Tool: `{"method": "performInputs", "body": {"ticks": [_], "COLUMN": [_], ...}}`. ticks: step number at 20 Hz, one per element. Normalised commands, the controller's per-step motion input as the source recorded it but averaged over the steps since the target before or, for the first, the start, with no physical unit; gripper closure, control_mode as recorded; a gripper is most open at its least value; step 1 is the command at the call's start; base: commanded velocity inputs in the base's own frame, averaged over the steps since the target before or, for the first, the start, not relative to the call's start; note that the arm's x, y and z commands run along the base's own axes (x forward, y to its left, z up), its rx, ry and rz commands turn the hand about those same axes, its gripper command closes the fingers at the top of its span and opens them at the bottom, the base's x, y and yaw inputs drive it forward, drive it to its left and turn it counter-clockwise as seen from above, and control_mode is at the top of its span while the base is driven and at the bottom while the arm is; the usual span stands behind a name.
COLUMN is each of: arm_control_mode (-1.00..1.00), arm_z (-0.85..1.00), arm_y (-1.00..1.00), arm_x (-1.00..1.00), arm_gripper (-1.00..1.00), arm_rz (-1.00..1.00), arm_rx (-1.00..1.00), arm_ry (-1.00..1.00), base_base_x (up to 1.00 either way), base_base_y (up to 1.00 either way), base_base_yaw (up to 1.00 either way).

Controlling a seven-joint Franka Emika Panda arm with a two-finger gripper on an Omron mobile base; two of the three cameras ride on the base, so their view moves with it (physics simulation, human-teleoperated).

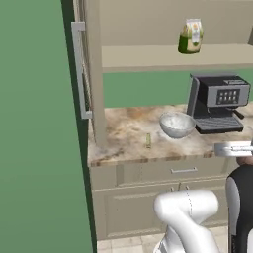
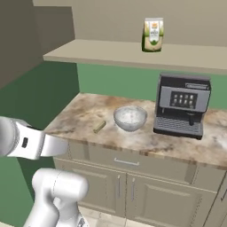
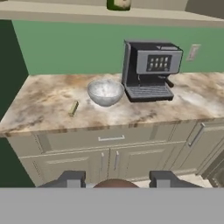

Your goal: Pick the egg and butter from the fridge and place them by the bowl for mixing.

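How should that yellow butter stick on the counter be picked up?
Probably from straight above, pinching the butter across its narrow width at mid-length: it lies flat on the counter, slim, apart from the bowl.

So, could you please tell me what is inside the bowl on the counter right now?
The bowl looks empty as far as its pale inner wall shows. The butter lies outside it on the counter; the near rim hides part of the bottom.

We are seeing a shiny grey bowl [image 3: 105, 92] on a brown and cream swirly counter [image 3: 39, 105]. The butter [image 3: 74, 108] is looking pale yellow, the wall [image 3: 70, 50] green.
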Motion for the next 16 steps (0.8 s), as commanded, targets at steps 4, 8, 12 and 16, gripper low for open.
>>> {"method": "performInputs", "body": {"ticks": [4,8,12,16], "arm_control_mode": [1.00,1.00,1.00,1.00], "arm_z": [0.00,0.00,0.00,0.00], "arm_y": [0.00,0.00,0.00,0.00], "arm_x": [0.00,0.00,0.00,0.00], "arm_gripper": [1.00,1.00,1.00,1.00], "arm_rz": [0.00,0.00,0.00,0.00], "arm_rx": [0.00,0.00,0.00,0.00], "arm_ry": [0.00,0.00,0.00,0.00], "base_base_x": [0.00,0.40,0.65,0.36], "base_base_y": [-0.36,0.04,0.35,0.44], "base_base_yaw": [0.13,0.00,0.00,0.00]}}
